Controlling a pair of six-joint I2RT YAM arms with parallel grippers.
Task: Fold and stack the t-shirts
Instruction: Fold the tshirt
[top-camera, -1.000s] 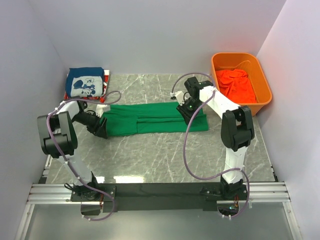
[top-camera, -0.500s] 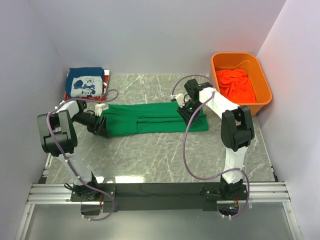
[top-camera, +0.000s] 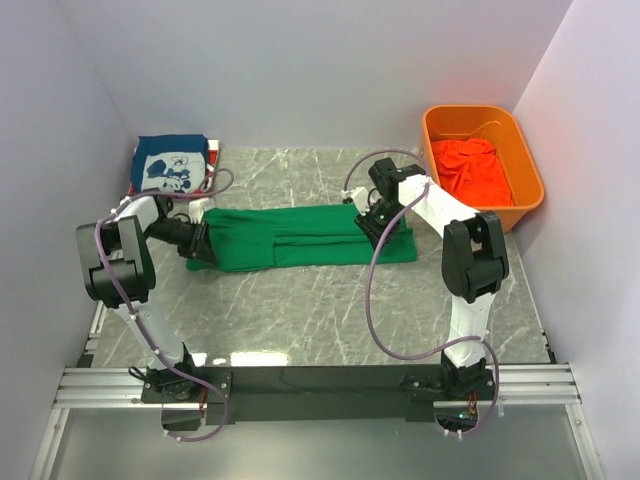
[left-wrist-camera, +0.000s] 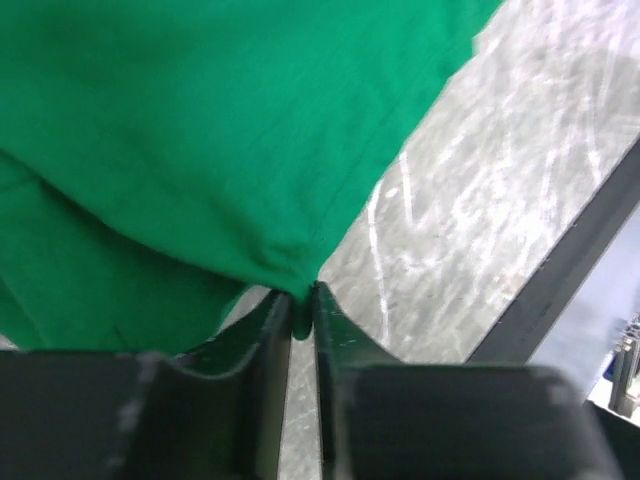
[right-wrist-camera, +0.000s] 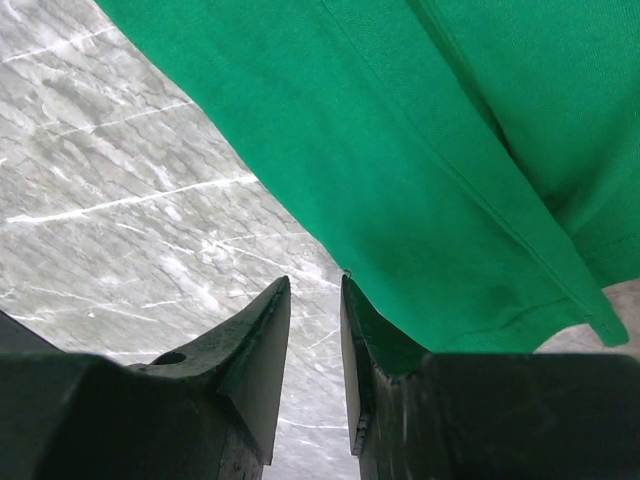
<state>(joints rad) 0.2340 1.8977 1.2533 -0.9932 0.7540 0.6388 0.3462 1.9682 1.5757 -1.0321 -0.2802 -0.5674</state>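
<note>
The green t-shirt (top-camera: 300, 238) lies stretched out as a long folded band across the middle of the marble table (top-camera: 300, 320), running from left to right. At its left end, the left gripper (top-camera: 205, 245) is down low and its jaws are pinched together on a small bunched fold at the shirt's edge, seen close up from the wrist (left-wrist-camera: 302, 300). Near the front right corner, the right gripper (top-camera: 375, 222) is over the shirt's front edge. From its wrist (right-wrist-camera: 315, 295), the jaws stand a little apart with bare marble showing between them, and the hem only brushes the tip of one finger (right-wrist-camera: 360, 380). A folded dark blue t-shirt (top-camera: 170, 165) with a white cartoon sits in the back left corner on top of a red t-shirt (top-camera: 134, 190). An orange-red t-shirt (top-camera: 465, 165) lies crumpled in the orange bin (top-camera: 480, 110) at the back right.
</note>
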